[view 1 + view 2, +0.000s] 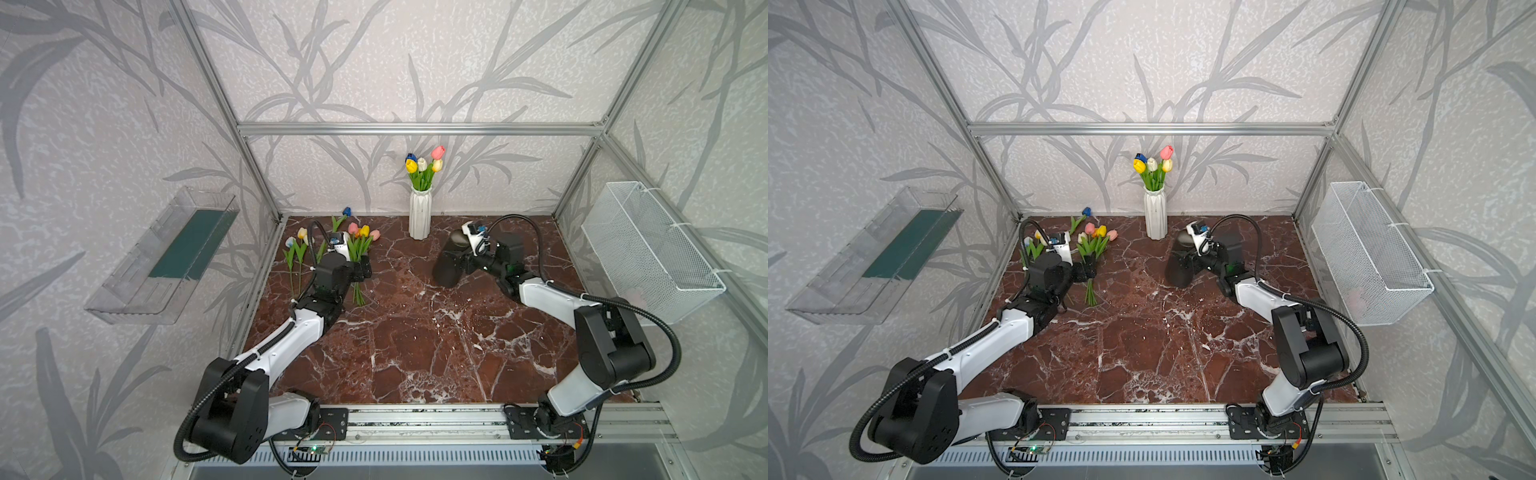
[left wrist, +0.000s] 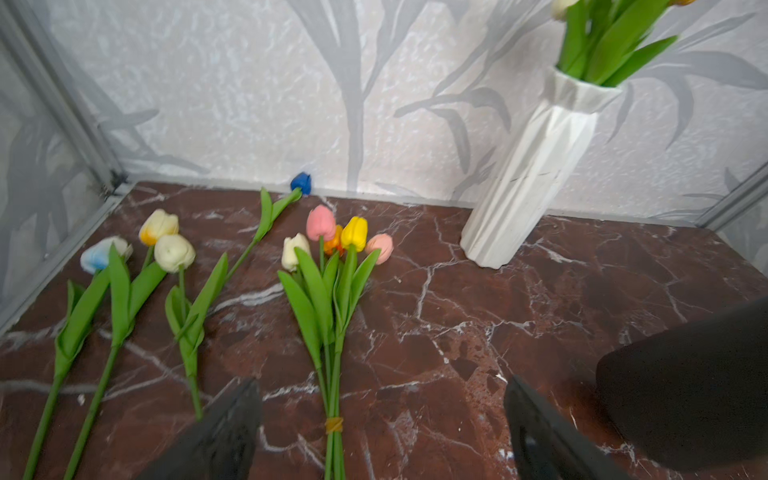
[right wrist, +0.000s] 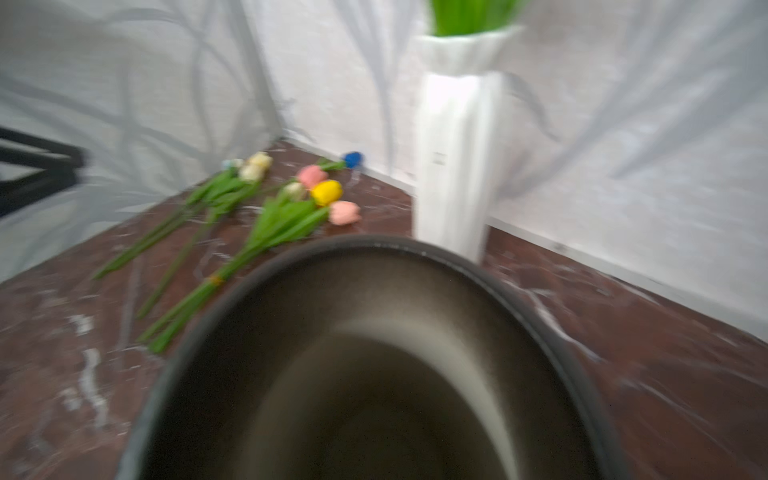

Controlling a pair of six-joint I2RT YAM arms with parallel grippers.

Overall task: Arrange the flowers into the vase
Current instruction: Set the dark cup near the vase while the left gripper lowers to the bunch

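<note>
Red-brown marble floor [image 1: 415, 353], leaf-patterned walls [image 1: 374, 62]. Left of the white vase [image 1: 420, 214] lies the tulip bundle [image 2: 316, 286], our left gripper [image 2: 382, 384] spread astride its stems; right of that vase our right gripper [image 1: 463, 259] clasps a tilted dark vase [image 1: 445, 268].

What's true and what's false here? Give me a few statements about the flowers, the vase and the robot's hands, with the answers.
1. The vase already holds tulips. True.
2. A band ties the stems of the bunch. True.
3. The vase lies on its side. False: it stands upright by the back wall.
4. The left hand is shut on the bunch. False: its fingers stand apart, one on each side of the stems.
5. The right hand holds a tulip. False: it holds a dark pot, tilted.
</note>
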